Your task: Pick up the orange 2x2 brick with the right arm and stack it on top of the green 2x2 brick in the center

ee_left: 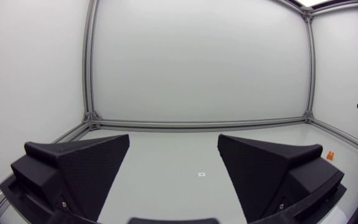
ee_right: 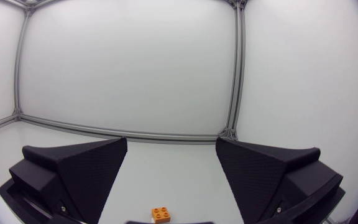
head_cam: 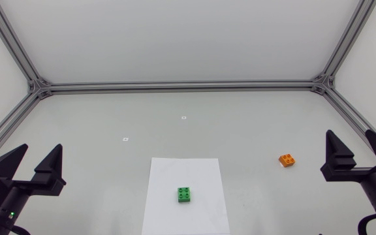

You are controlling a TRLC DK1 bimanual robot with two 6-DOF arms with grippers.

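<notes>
While left gripper, right gripper hold fingers wide, orange brick lies below right fingers' gap.

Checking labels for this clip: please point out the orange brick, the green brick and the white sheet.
orange brick [head_cam: 288, 159], head view, studded top.
green brick [head_cam: 185, 194], head view, studded top.
white sheet [head_cam: 175, 173], head view, bare far part.

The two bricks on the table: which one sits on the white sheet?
The green brick: it sits on the white sheet, whereas the orange brick lies on the bare table, towards the right arm's side.
</notes>
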